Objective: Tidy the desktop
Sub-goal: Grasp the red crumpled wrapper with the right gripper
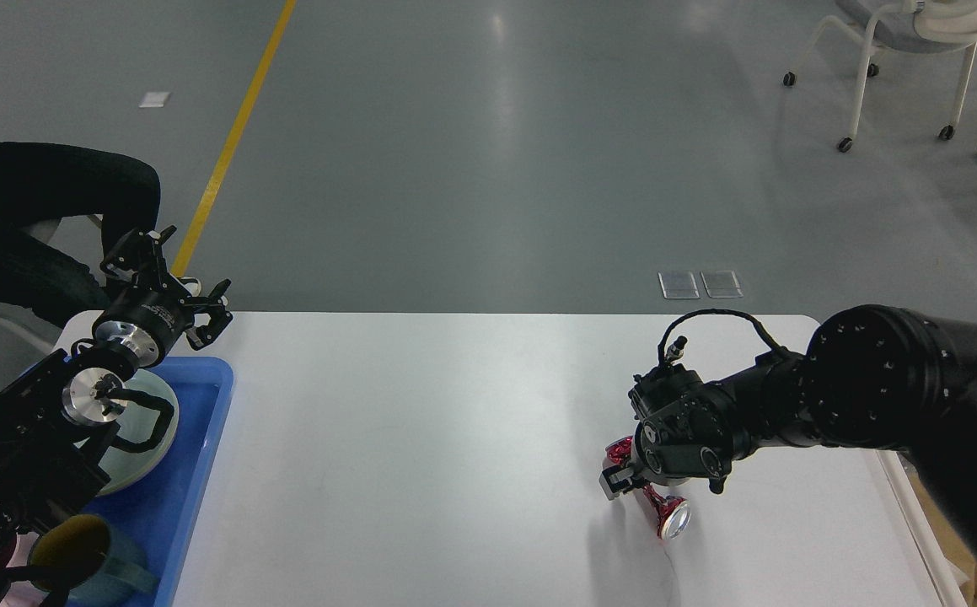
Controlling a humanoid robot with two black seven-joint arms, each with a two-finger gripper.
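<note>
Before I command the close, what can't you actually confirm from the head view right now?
- Right gripper: its own wrist covers the jaws, so contact with the crushed red can can't be told.
- The can's middle: hidden under that wrist; only both ends show.
- White bin: hidden behind the right arm.
- Plate and blue tray: partly hidden by the left arm.
- Mug: cut off by the bottom edge.

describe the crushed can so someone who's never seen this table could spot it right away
Start at the white desktop and look to its near right part, where the right claw comes down. The crushed can lies on its side there, partly under the claw. It is shiny red, pinched thin in the middle, with a round silver end, and it is the only loose thing on the white surface.
</note>
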